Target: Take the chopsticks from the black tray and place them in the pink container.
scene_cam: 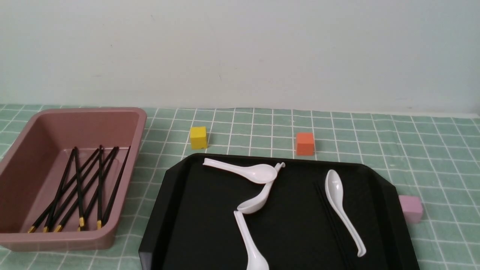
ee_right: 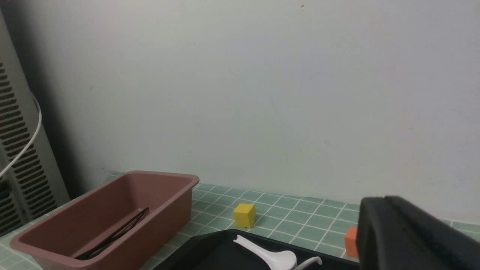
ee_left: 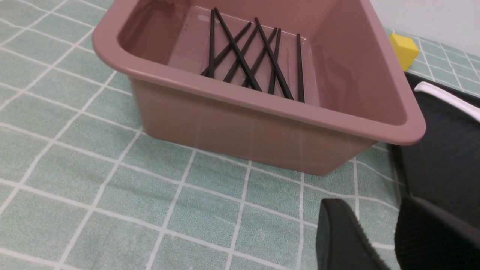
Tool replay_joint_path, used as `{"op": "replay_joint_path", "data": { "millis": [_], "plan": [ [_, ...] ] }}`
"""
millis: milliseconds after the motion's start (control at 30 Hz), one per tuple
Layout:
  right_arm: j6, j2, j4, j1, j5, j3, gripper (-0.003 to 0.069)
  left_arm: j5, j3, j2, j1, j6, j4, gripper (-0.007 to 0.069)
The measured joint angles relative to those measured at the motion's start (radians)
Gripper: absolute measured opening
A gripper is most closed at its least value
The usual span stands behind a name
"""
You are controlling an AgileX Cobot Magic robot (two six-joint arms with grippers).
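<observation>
As chopsticks (scene_cam: pixel 78 187) lie in pink container (scene_cam: pixel 56 240) at bench (scene_cam: pixel 375 127) left edge, I judge fetch next: faint pair (scene_cam: pixel 332 221) near right edge of black tray (scene_cam: pixel 195 210). Left gripper (ee_left: pixel 378 228) fingers parted, empty; right gripper (ee_right: pixel 408 232): shut, empty.

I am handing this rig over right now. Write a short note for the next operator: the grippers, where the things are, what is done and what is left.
Left gripper: fingers apart and empty, above the cloth beside the pink container.
Right gripper: only one dark part shows; it is shut.
Done: several chopsticks lie inside the pink container.
Black tray: four white spoons, plus thin dark lines beside the rightmost spoon. These are probably a last pair of chopsticks, hard to see black on black.
Left: check that spot and move any sticks to the container. The spoons stay.
</observation>
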Motion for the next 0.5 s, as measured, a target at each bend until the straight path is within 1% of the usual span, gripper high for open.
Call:
{"op": "replay_joint_path", "data": {
  "millis": [500],
  "plan": [
    [0.002, 0.0, -0.001, 0.0, -0.009, 0.0, 0.0006, 0.0, 0.0, 0.0, 0.0, 0.0, 0.0, 0.0239]
  ]
}}
